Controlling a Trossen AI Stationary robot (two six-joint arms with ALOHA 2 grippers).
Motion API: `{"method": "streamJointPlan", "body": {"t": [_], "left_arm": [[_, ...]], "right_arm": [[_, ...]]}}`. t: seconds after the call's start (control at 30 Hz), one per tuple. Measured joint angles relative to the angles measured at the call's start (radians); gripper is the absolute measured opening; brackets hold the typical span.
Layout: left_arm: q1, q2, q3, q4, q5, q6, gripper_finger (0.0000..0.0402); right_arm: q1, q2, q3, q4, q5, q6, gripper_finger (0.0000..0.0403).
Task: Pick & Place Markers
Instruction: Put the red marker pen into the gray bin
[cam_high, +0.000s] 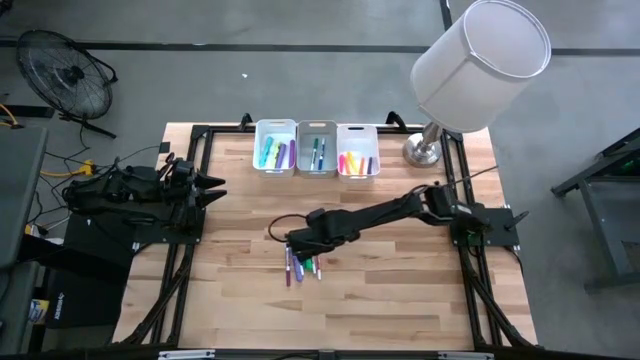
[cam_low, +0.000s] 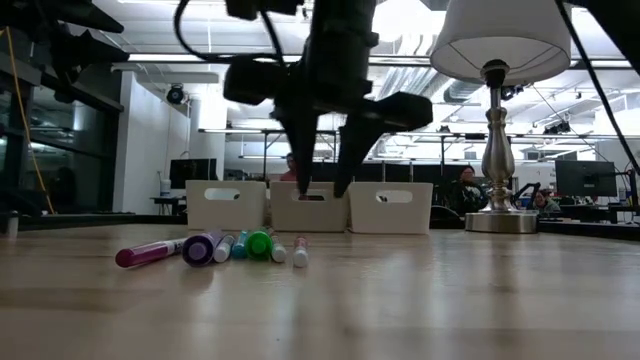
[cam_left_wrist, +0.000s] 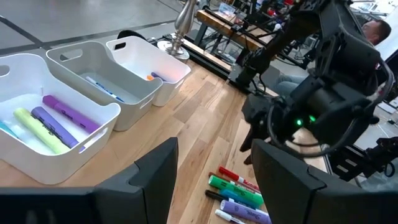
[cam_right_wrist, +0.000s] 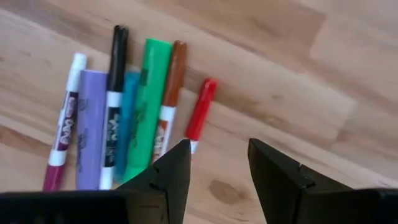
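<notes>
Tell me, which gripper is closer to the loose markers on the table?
The right. The right gripper hangs open just above the markers, empty. The left gripper waits open near the table's left edge, well away from them.

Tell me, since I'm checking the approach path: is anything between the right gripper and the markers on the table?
Nothing visible blocks it. The right gripper hangs open just above the row of loose markers, its fingers nearest the red marker, with only bare wooden table around them. The left gripper waits at the table's left edge.
</notes>
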Motion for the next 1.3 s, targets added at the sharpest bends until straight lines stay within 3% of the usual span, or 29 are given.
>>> {"method": "streamJointPlan", "body": {"t": [0.77,1.3], "left_arm": [[0.000,0.000,0.000,0.000,0.000,0.000,0.0202],[0.000,0.000,0.000,0.000,0.000,0.000,0.0202]], "right_arm": [[0.012,0.119,0.054,0.044,-0.089,0.045,0.0149],[0.049,0.135,0.039,-0.121,-0.114,0.060,0.0149]]}}
